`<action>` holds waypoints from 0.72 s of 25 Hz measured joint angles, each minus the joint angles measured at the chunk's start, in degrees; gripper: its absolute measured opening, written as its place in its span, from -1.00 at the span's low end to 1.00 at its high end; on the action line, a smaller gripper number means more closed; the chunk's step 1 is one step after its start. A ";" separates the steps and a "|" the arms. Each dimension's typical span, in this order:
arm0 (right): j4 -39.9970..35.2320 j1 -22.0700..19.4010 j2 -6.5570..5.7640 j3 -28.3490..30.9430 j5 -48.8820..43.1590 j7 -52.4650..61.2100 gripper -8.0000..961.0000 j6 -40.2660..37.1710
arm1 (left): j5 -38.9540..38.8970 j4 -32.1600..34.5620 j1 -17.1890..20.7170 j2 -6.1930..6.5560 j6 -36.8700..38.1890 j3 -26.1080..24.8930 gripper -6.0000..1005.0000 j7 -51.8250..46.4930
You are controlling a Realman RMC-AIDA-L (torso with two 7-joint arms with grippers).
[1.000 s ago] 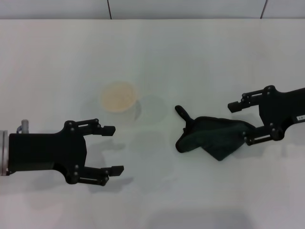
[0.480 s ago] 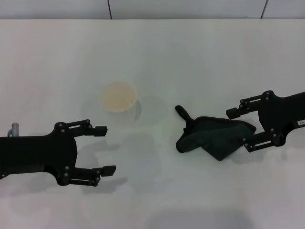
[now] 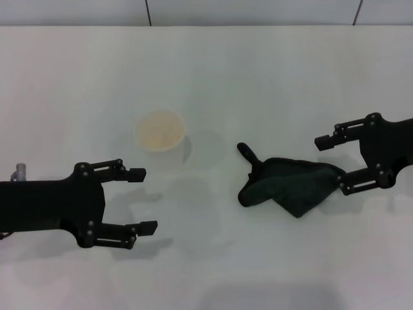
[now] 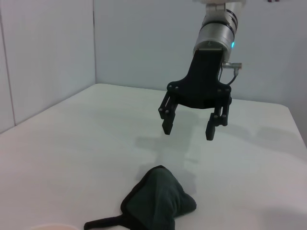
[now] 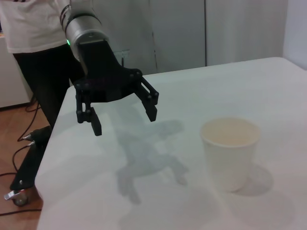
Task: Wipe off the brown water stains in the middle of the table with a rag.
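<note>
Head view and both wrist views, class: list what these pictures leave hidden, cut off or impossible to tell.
- Brown water stains: none visible on the table in any view.
- Rag: head view shows its top only; the underside is hidden. The left wrist view crops its strap at the edge.
- Paper cup: contents unclear; only a cream inside shows.
- Left gripper, open: its arm is cut off by the head view's edge.
- Right gripper, open beside the rag: arm likewise cropped.

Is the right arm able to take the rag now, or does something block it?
Probably yes. The right pincer is open, beside the dark green rag on the table, with nothing between them. The paper cup stands apart.
</note>
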 joint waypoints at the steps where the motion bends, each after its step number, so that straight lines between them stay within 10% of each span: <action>1: -0.09 0.06 0.00 0.05 0.00 -0.06 0.44 0.15 | -0.03 0.00 -0.04 0.00 0.00 -0.01 0.77 -0.07; 18: 0.28 1.62 -0.38 0.19 -0.44 0.58 0.44 3.08 | -0.31 0.01 -0.43 -0.65 -0.42 -0.01 0.77 -0.09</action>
